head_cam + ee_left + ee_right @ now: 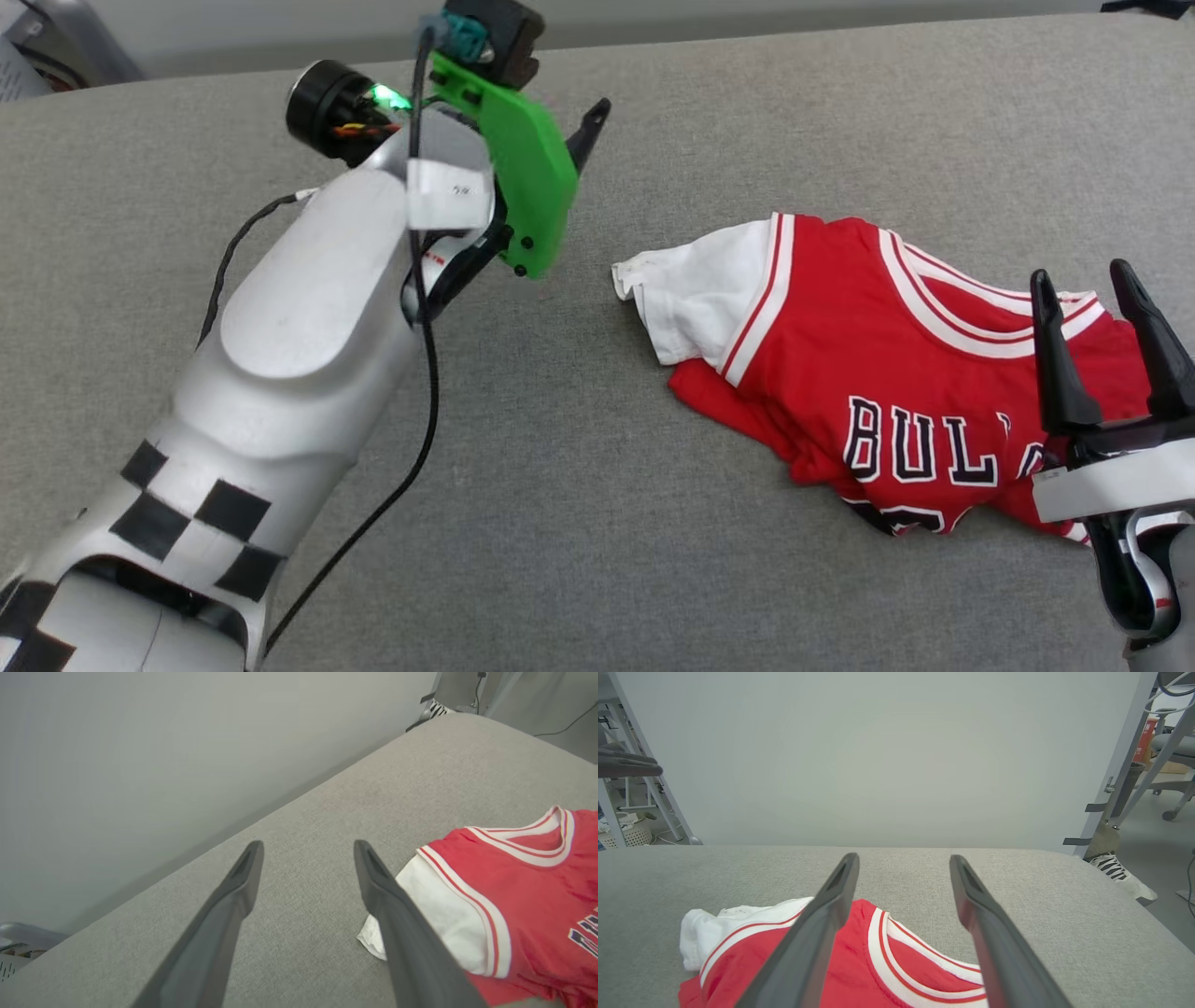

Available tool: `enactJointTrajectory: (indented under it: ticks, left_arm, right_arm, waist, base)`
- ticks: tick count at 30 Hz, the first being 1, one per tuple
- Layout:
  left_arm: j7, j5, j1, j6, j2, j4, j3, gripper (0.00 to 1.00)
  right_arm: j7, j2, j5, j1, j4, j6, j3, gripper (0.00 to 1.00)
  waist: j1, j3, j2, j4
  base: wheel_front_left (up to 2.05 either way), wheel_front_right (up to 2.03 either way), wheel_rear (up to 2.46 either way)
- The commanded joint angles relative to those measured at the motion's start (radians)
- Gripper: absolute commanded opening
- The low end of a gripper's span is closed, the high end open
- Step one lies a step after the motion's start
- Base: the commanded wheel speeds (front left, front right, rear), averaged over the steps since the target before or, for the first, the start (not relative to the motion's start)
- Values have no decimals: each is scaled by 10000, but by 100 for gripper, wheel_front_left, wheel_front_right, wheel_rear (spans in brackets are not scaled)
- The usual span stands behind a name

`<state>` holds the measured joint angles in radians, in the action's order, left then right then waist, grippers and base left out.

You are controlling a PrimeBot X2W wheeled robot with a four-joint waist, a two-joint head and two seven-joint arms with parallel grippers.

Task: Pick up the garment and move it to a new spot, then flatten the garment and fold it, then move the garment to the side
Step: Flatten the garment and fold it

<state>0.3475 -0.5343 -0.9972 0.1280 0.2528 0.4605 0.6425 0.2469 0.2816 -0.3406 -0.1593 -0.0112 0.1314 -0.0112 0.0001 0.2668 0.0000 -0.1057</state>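
The garment (840,355), a red jersey with white sleeves and black "BULLS" lettering, lies crumpled on the grey cushioned surface (579,485) at the right. Its white sleeve (444,914) and striped collar (920,961) show in the wrist views. My right gripper (1083,280) hovers open over the jersey's right part, near the collar; in its own wrist view the right gripper (903,861) has nothing between its fingers. My left gripper (308,847) is open and empty, raised above bare surface left of the white sleeve; the head view shows one left fingertip (593,126).
The surface's far edge (878,847) meets a plain pale wall. A person's striped shoe (1115,870) and metal frame legs (1125,760) stand past the right corner. A white basket (626,833) sits on the floor at the far left.
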Motion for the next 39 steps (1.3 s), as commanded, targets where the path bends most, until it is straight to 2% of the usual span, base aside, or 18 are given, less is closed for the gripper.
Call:
enactJointTrajectory:
  ticks: [1,6,9,15,18,24,25,32,39]
  left_arm:
    - [533,-526,-427,25,80,85,429,100]
    - [2916,-2310,-1689,25,297,327,2581,100]
    - [3834,-2985,-2199,26,448,531,3695,100]
    - [4194,-3486,-2668,26,657,1130,5431,100]
    - [4348,-3638,-2623,26,774,1464,5973,100]
    - [4864,-3781,-2156,26,1089,1220,6349,100]
    - [4868,-3736,-2125,26,1147,1141,6360,0]
    - [3229,-4061,-2540,26,1327,1006,6317,0]
    - [2278,-4634,-3117,26,2185,1575,6006,0]
  right_arm:
    - [49,-28,79,58,50,-7,-66,100]
    - [82,-105,189,-231,27,-7,-444,100]
    - [107,-165,170,-450,-36,-7,-605,100]
    - [139,-307,127,-804,-278,-7,-864,100]
    - [144,-386,115,-924,-331,-7,-930,100]
    - [147,-424,157,-993,-311,-7,-901,100]
    - [147,-425,167,-987,-320,-7,-850,100]
    - [148,-326,220,-810,-317,-7,-497,100]
    - [148,-266,234,-473,-317,-7,-247,100]
  waist:
    - [-1,396,0,-360]
    - [-1,978,0,-851]
    - [-1,1322,0,-1155]
    - [-1,1823,0,-1617]
    - [-1,1960,0,-1744]
    - [-1,2065,0,-1730]
    - [-1,2047,0,-1672]
    - [-1,1527,0,-1061]
    - [-1,1055,0,-563]
  base:
    - [0,0,0]
    - [0,0,0]
    - [0,0,0]
    - [0,0,0]
    - [0,0,0]
    - [0,0,0]
    - [0,0,0]
    - [0,0,0]
    - [0,0,0]
